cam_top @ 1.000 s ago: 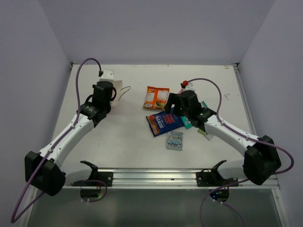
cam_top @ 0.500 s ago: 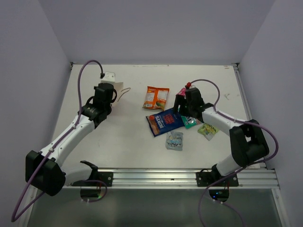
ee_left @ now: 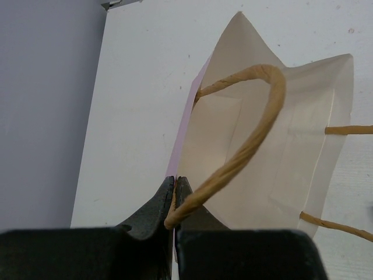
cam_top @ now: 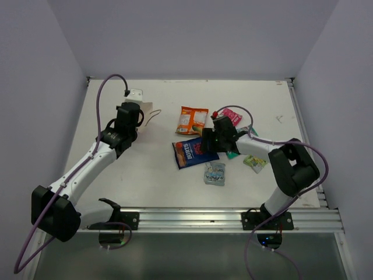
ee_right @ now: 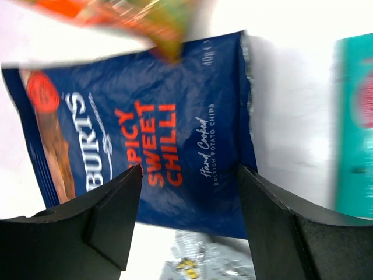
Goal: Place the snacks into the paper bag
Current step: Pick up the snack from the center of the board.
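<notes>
dark blue foil snack packet [cam_top: 186, 154] with a red logo lies flat mid-table under the right gripper [ee_right: 186, 172], jaws wide astride it. orange foil packet [cam_top: 192, 119] sits just behind, silver-grey foil packet [cam_top: 214, 173] just in front. pale pink paper gift bag [ee_left: 274, 151] is at far left, mouth open, rim pinched tight by the left gripper [ee_left: 175, 182].

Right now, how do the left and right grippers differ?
The left gripper is shut, pinching the paper bag at its rim; the right gripper is open, gripping nothing. The left is at the bag alone; the right is poised over the dark blue packet, a finger on either side. Both have black fingers.
</notes>
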Available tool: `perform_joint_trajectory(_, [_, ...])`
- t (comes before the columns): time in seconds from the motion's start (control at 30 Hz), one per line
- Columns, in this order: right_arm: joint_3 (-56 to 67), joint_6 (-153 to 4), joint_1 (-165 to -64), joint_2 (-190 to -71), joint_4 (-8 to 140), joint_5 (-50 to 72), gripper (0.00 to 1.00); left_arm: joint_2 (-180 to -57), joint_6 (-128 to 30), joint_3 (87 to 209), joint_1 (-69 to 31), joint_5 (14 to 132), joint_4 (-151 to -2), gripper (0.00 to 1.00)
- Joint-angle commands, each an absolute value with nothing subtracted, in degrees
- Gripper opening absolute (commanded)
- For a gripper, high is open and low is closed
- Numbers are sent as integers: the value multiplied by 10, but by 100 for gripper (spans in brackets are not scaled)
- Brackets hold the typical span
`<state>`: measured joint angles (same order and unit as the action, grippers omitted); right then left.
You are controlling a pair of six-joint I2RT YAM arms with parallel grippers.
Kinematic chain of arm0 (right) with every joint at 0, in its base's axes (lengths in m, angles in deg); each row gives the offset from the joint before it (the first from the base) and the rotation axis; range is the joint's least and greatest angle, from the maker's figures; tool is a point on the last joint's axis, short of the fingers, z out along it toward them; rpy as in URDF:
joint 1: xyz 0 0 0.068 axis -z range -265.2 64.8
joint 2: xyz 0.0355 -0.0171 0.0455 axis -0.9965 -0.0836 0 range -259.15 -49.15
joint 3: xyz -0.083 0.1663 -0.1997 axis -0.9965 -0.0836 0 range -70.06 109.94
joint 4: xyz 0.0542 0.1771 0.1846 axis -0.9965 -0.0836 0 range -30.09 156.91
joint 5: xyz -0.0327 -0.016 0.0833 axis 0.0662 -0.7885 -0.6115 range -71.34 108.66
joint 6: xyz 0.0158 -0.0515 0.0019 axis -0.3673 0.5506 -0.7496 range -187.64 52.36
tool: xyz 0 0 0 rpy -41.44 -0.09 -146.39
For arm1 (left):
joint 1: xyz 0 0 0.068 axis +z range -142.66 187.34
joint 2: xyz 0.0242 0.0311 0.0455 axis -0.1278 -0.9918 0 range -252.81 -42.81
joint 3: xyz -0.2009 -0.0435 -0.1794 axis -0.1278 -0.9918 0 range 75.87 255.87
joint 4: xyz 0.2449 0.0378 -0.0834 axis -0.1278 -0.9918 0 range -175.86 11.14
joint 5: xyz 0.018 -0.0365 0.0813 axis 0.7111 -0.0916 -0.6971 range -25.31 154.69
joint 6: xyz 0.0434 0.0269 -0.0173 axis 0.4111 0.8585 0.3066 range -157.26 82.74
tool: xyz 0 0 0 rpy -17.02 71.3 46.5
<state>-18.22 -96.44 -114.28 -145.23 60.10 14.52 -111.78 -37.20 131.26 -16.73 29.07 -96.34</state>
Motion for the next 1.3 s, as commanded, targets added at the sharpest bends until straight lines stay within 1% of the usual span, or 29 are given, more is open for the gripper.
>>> perform_joint_trajectory(0.0, [-186, -988, -1194, -1458, 619, 129, 70, -1102, -352, 1306, -167, 287, -930, 0])
perform_joint_trajectory(0.07, [-191, -1006, -1214, -1450, 625, 136, 70, -1100, -351, 1304, -167, 277, -928, 0])
perform_joint_trajectory(0.27, [-207, -1013, -1216, -1383, 621, 177, 72, -1098, -348, 1302, -166, 269, -926, 0])
perform_joint_trajectory(0.37, [-208, -992, -1210, -1368, 616, 201, 77, -1096, -345, 1300, -166, 269, -924, 0])
perform_joint_trajectory(0.43, [-211, -988, -1189, -1372, 615, 188, 78, -1095, -346, 1300, -165, 268, -924, 0])
perform_joint_trajectory(0.57, [-236, -999, -1147, -1396, 663, 105, 78, -1093, -345, 1297, -165, 268, -920, 0])
perform_joint_trajectory(0.63, [-237, -998, -1142, -1411, 666, 69, 78, -1094, -345, 1297, -165, 269, -920, 0])
perform_joint_trajectory(0.73, [-239, -1006, -1141, -1439, 710, 21, 77, -1093, -345, 1297, -165, 271, -920, 0])
perform_joint_trajectory(0.93, [-258, -1055, -1142, -1503, 787, -4, 77, -1091, -344, 1295, -165, 272, -919, 0])
perform_joint_trajectory(1.0, [-265, -1067, -1142, -1522, 809, 1, 75, -1090, -344, 1295, -165, 273, -919, 0])
perform_joint_trajectory(1.1, [-273, -1083, -1142, -1552, 825, 18, 69, -1090, -344, 1294, -165, 274, -919, 0])
perform_joint_trajectory(1.13, [-274, -1083, -1142, -1558, 827, 21, 63, -1089, -344, 1294, -165, 274, -917, 0])
perform_joint_trajectory(1.2, [-279, -1083, -1141, -1572, 833, 28, 55, -1090, -344, 1294, -165, 275, -918, 0])
perform_joint_trajectory(1.23, [-281, -1081, -1142, -1576, 835, 30, 47, -1089, -344, 1293, -165, 276, -918, 0])
perform_joint_trajectory(1.27, [-282, -1081, -1142, -1576, 836, 32, 42, -1089, -344, 1293, -165, 276, -918, 0])
